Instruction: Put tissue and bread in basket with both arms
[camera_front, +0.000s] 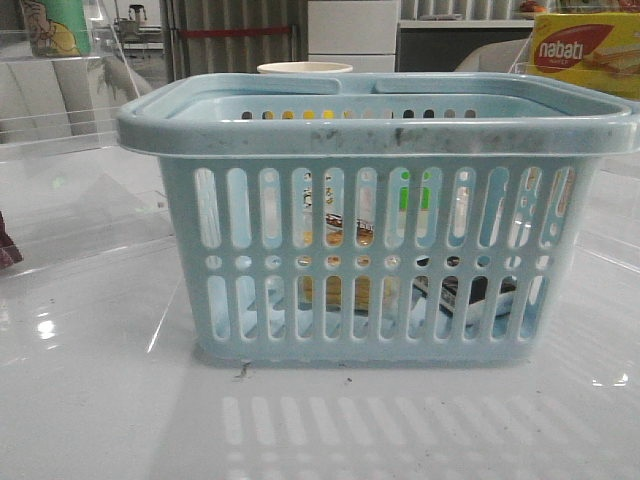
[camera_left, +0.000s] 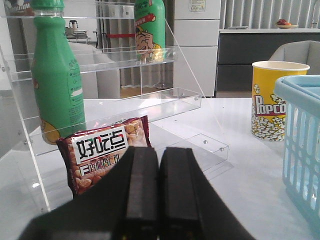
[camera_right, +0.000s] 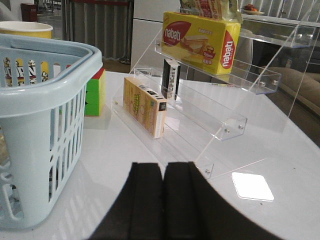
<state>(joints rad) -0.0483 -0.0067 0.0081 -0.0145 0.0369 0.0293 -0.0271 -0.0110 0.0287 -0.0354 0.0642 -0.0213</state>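
Note:
The light-blue basket (camera_front: 375, 125) fills the middle of the front view. Through its slots I see the tan-yellow bread (camera_front: 334, 293) with a dark label strip standing inside at centre-left. The black and white tissue pack (camera_front: 478, 292) lies on the basket floor to the right. Neither gripper shows in the front view. In the left wrist view my left gripper (camera_left: 159, 150) is shut and empty, with the basket's corner (camera_left: 300, 145) off to one side. In the right wrist view my right gripper (camera_right: 163, 167) is shut and empty, apart from the basket (camera_right: 45, 95).
Left side: clear acrylic shelf with green bottles (camera_left: 56, 80) and a red-brown snack pack (camera_left: 100, 150). Behind the basket: a yellow popcorn cup (camera_left: 272, 100). Right side: acrylic shelf with the yellow nabati box (camera_right: 202, 40), a tan box (camera_right: 145, 105), and a colour cube (camera_right: 95, 92).

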